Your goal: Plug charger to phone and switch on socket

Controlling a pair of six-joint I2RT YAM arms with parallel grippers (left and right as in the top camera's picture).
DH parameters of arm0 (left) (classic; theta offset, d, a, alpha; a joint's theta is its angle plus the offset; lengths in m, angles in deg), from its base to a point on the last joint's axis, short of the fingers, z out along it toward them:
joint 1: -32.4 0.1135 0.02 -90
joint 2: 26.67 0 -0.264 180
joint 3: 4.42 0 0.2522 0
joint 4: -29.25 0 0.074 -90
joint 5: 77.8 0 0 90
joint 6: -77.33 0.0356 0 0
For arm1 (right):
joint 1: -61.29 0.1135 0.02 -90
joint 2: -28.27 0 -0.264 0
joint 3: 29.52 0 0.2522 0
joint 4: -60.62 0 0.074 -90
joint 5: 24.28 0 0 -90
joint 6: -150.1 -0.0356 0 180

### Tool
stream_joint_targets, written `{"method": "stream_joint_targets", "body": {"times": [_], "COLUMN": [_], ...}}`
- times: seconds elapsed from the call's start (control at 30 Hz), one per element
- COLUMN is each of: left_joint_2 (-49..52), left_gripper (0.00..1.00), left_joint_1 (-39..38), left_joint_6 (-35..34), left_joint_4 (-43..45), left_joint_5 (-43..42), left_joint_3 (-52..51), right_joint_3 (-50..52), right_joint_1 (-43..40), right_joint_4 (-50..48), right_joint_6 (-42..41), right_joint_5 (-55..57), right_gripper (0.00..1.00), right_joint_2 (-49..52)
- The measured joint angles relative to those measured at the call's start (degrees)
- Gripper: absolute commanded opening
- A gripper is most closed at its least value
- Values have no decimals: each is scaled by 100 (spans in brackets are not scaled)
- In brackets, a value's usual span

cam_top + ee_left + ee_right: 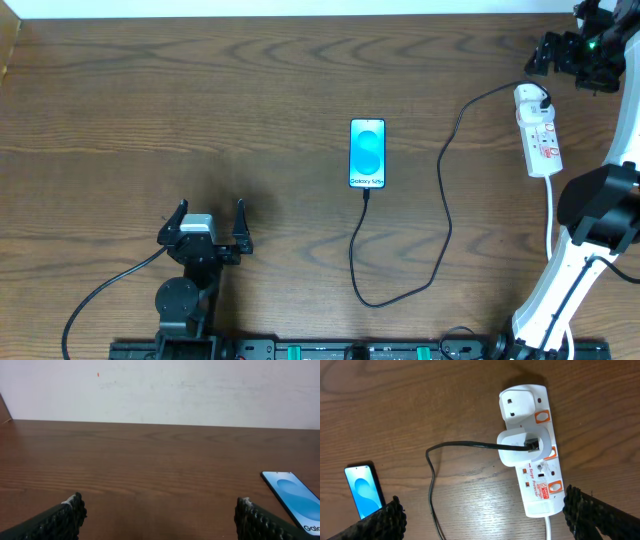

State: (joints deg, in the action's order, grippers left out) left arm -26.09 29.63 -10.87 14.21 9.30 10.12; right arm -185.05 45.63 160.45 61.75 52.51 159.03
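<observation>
Edges: the table meets a white wall at the far side; the socket lies by the right edge.
Open room: bare wood left of the phone.
Phone: mid-table, screen up.
Charger: loops from the socket to the phone's near end.
Left gripper: near-left, fingers apart, empty.
Right gripper: over the socket, fingers apart, empty.
Count: one phone, one charger, one socket, two grippers.

Phone: dark wording at the screen's lower end reads "Galaxy S25" in the overhead view; the left wrist view shows only its first letters, cut by the frame edge. Socket: red lettering along the white body reads "Surge Protector"; red label near the cord end illegible
</observation>
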Motion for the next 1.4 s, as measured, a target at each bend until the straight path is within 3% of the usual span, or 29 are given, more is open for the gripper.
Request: {"method": "stream_joint_targets", "body": {"times": [1.07,1.2,1.4], "left_joint_2": [2,2,2], "left_gripper": [96,96,96], "left_joint_1": [0,0,0], "left_joint_6": [0,0,2], "left_joint_4": [0,0,-13], "left_joint_5": [0,0,0], "left_joint_3": [2,0,11], "right_joint_3": [17,601,2977], "right_joint_1": [7,116,752], "right_joint_4": [-350,-1108,-3305], "right_joint_6": [-7,-33,-74], "right_joint_5": [251,278,297], "right_gripper": [99,99,99], "right_joint_2": [0,-177,-841]}}
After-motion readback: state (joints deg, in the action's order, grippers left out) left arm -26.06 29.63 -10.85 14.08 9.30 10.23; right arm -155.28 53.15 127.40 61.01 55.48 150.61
